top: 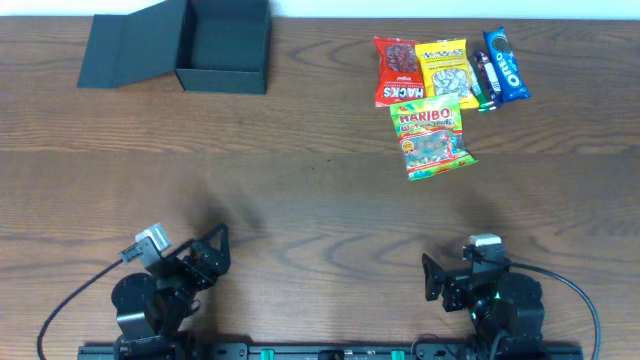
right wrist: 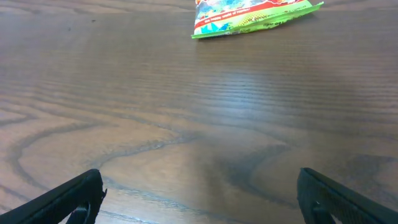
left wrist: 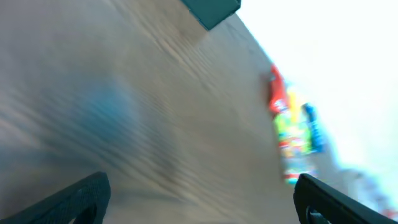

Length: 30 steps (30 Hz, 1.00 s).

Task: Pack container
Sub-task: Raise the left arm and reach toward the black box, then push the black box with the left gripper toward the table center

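The black container (top: 222, 45) stands open at the far left of the wooden table, its flap lid (top: 130, 45) lying flat to its left; a corner of it shows in the blurred left wrist view (left wrist: 211, 11). Snack packets lie at the far right: a red Hacks bag (top: 396, 70), a yellow bag (top: 444, 68), a dark bar (top: 483, 82), a blue Oreo pack (top: 505, 64) and a green Haribo bag (top: 430, 137), which also shows in the right wrist view (right wrist: 249, 17). My left gripper (top: 210, 258) and right gripper (top: 432, 278) are open and empty near the front edge.
Cables loop outward from both grippers down to the table's front edge. A white wall runs behind the table's far edge.
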Tool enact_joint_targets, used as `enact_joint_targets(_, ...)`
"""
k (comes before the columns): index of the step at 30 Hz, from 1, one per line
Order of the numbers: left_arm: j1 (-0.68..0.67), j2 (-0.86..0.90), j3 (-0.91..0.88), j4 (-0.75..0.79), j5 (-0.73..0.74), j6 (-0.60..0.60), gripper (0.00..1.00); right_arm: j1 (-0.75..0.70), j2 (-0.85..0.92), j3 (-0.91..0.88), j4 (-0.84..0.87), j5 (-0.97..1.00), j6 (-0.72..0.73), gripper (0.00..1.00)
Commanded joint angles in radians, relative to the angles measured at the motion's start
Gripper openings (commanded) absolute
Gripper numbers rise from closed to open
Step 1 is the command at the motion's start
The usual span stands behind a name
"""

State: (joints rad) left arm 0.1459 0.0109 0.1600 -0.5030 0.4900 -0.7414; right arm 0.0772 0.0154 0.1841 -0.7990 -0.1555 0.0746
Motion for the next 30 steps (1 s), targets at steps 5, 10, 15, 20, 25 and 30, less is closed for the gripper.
enact_joint_targets(5,0.004,0.004,-0.013,0.336,0.17,-0.145,0.96,0.009,-0.01,-0.008,-0.001,0.01,0.003,0.99)
enact_joint_targets(10,0.004,0.179,0.028,0.464,0.095,-0.056,0.96,0.009,-0.01,-0.008,-0.001,0.01,0.003,0.99)
enact_joint_targets(15,0.004,0.579,0.24,0.491,-0.002,0.189,0.96,0.009,-0.01,-0.008,-0.001,0.01,0.003,0.99)
enact_joint_targets(20,0.0,1.028,0.578,0.428,-0.032,0.376,0.96,0.009,-0.01,-0.008,-0.001,0.01,0.003,0.99)
enact_joint_targets(25,-0.042,1.406,0.931,0.309,-0.185,0.491,0.96,0.009,-0.01,-0.008,-0.001,0.01,0.003,0.99)
enact_joint_targets(30,-0.1,1.72,1.266,0.218,-0.323,0.589,0.96,0.009,-0.01,-0.008,-0.001,0.01,0.003,0.99)
